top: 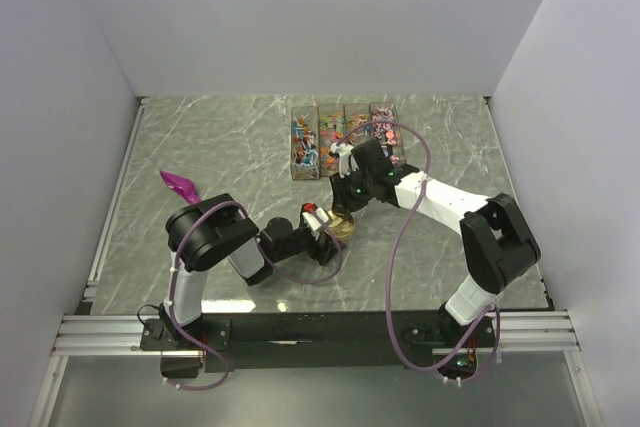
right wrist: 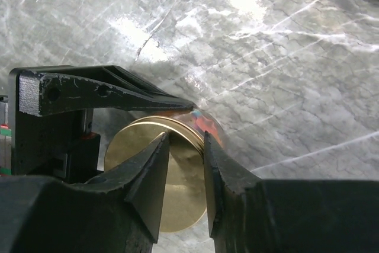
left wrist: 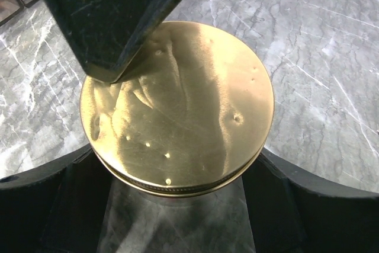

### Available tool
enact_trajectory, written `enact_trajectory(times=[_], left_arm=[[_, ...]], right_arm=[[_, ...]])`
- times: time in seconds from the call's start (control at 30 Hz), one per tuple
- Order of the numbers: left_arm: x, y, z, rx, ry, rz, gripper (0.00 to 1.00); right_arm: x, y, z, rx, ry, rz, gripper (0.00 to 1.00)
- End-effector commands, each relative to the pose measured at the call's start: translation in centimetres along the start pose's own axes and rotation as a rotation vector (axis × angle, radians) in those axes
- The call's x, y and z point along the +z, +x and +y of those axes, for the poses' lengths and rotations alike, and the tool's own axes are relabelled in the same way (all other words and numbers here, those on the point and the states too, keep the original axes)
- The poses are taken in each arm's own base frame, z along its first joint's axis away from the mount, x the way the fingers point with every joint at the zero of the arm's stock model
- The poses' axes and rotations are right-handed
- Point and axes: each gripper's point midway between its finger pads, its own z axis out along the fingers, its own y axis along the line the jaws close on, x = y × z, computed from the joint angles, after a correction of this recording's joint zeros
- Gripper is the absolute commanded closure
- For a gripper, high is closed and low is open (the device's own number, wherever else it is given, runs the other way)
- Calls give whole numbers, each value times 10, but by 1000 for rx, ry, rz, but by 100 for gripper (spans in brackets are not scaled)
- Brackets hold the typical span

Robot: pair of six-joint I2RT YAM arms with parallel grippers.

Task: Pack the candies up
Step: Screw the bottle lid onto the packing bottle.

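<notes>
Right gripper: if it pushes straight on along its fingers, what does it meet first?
The gold lid, which the left gripper clasps by its rim. The right gripper points at its top face, fingers slightly apart; whether they touch it is unclear.

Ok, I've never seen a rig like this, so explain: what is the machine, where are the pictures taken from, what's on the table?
These are two robot arms bolted to a marble-patterned table. The wide picture looks down from above; the close-ups come from wrist cameras. At the far side sit clear trays of wrapped candies; a magenta scoop lies on the left. The jaws of the left arm grip a jar with a gold lid; those of the right arm hover slightly apart over that lid.
</notes>
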Motion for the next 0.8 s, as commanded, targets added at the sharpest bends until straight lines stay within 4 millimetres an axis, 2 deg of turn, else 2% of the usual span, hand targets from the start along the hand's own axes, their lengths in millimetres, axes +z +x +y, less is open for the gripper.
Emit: enact_trajectory(times=[0.0, 0.27, 0.3, 0.53, 0.63, 0.77], left_arm=[[7, -39, 30, -19, -144, -147, 53], [6, -38, 39, -71, -204, -133, 65], [6, -40, 44, -76, -233, -137, 66], [8, -41, 45, -98, -240, -137, 67], [6, -40, 44, -96, -235, -141, 67], [5, -40, 42, -90, -226, -144, 67]], right_arm=[[-9, 67, 2, 92, 21, 202, 65], [-22, 102, 17, 224, -17, 256, 73], [-23, 106, 19, 235, -22, 259, 75], [-34, 137, 50, 307, -100, 285, 83], [-41, 142, 58, 334, -115, 266, 83], [-52, 134, 57, 341, -91, 210, 85]])
